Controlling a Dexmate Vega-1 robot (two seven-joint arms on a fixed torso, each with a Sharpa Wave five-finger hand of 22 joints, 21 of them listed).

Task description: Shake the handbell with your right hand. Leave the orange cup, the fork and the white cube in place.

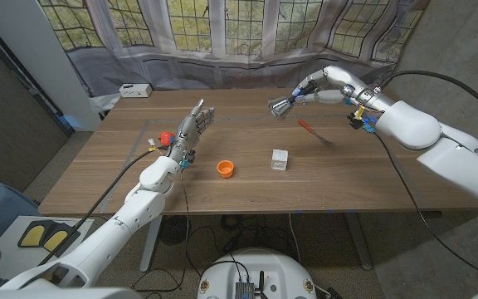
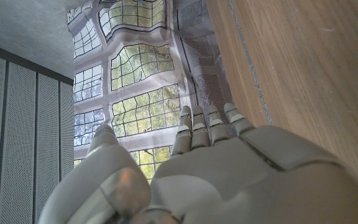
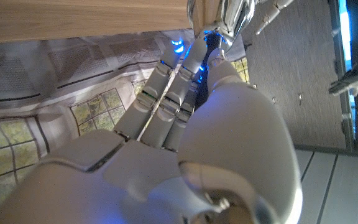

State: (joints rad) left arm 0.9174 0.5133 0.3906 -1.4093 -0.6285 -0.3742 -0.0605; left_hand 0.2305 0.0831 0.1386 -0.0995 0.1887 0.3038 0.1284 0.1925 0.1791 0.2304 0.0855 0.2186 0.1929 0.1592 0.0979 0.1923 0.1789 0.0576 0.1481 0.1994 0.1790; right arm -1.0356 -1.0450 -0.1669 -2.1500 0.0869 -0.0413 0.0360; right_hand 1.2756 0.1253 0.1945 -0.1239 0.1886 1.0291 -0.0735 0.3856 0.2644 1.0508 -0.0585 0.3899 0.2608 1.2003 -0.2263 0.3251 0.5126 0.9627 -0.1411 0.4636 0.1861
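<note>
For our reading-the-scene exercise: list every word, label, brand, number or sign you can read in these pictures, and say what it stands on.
No text can be read.
White cube: faint marks, too small to read.
White box at the table's far corner: too small to tell.
Handbell, orange cup, fork: no lettering visible.

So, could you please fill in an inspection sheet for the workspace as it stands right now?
Surface: wooden table, with a faint taped rectangle.
Job's things: handbell gripped by the right hand, raised over the far edge. Orange cup, white cube and fork lie on the table, apart from each other.
Clutter: small red object beside the left hand; white box at the far left corner.
Hands: left hand holds nothing, fingers extended.
Cables: black cables run along both arms.
Surroundings: leaded windows, grey cloth below them.
</note>
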